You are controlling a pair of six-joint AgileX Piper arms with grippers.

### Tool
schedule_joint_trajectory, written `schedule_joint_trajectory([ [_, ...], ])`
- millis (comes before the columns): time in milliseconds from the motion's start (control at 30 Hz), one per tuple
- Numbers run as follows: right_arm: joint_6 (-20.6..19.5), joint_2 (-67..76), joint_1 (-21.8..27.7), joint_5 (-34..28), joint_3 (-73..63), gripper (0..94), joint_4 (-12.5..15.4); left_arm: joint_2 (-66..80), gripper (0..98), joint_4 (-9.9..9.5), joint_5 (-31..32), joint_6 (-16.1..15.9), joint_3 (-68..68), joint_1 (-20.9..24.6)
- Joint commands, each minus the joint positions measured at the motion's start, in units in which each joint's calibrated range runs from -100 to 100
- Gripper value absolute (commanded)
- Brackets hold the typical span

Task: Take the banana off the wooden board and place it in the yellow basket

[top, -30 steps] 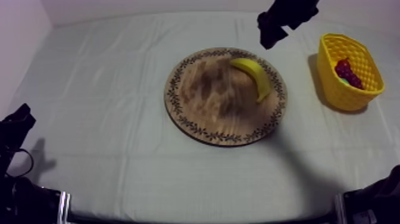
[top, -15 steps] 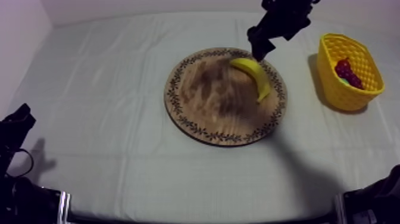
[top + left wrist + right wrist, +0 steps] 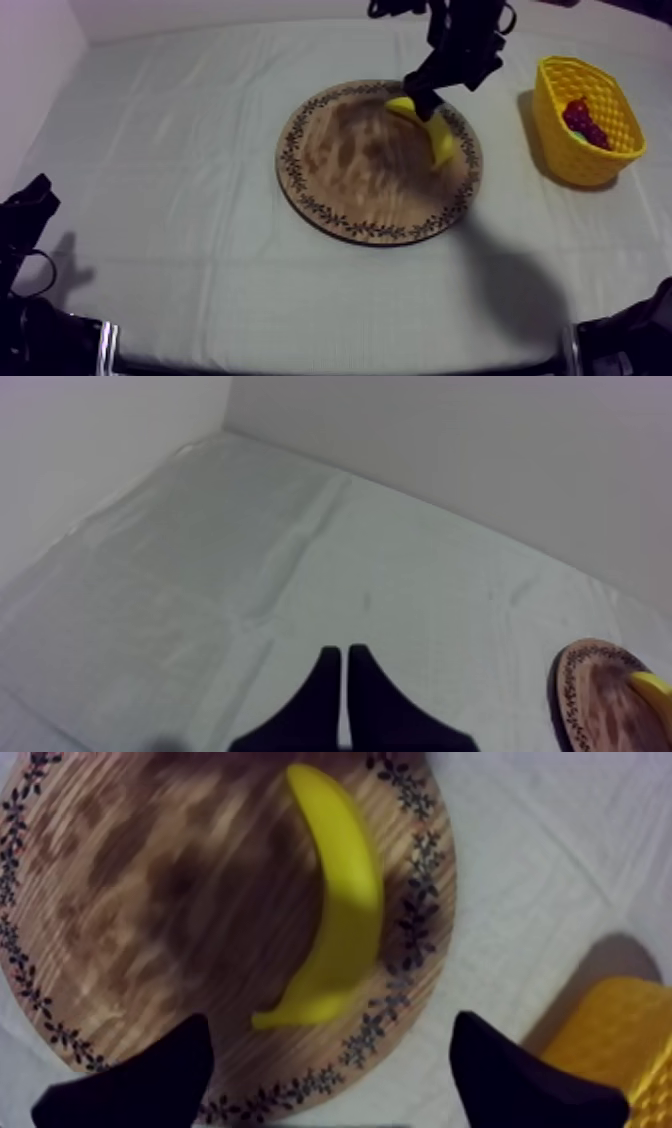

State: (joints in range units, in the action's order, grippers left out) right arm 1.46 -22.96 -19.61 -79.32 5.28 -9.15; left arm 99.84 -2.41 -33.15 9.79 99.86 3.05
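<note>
Over the wooden board (image 3: 350,175), the right claw (image 3: 422,103) is still dropping to the banana (image 3: 440,140), spread wide above it; closing looks next, then the yellow basket (image 3: 570,160).

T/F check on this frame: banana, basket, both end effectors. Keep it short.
1. The banana lies on the wooden board. True.
2. The right end effector is shut on the banana. False: it is open over the banana.
3. The left end effector is shut on nothing, away from the board. True.
4. The yellow basket is empty. False: dark red fruit lies in it.
</note>
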Motion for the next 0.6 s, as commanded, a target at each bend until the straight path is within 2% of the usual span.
schedule_joint_trajectory([
  [0, -0.2, -1.94, 0.0, 0.92, -0.56, 80.1, -0.3, -0.02, 0.1, -0.01, 0.01, 0.0, 0.03, 0.02],
  [567, -3.8, -14.15, 0.18, 7.08, -5.84, 74.9, -2.49, -0.02, 0.1, -0.01, 0.01, 0.0, 0.03, 0.02],
])
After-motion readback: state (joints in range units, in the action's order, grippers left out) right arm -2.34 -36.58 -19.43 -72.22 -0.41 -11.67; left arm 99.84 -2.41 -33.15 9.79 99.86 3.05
